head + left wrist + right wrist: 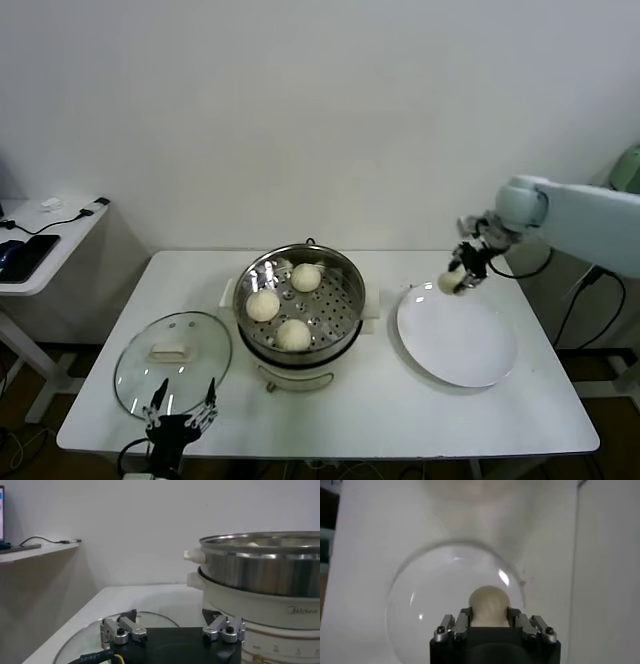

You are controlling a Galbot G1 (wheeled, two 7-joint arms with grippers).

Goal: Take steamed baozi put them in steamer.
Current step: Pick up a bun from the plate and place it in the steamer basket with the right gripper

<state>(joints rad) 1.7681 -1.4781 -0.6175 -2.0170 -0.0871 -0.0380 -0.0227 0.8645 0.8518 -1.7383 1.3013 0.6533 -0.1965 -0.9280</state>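
While 3 baozi point(293, 334) fill steamer point(345, 330), seemingly 1 gripped

Steamer point(300, 305) sits mid-table point(330, 415) with three baozi in its tray: one at the back point(306, 277), one left point(262, 305), one front point(294, 334). Glass lid point(172, 362) lies flat left of the steamer, plate point(456, 337) right of it. Fourth baozi point(451, 283) is held in the right gripper point(459, 279) above the plate's back-left rim; left gripper point(182, 410) hangs at the table's front edge, just before the lid.
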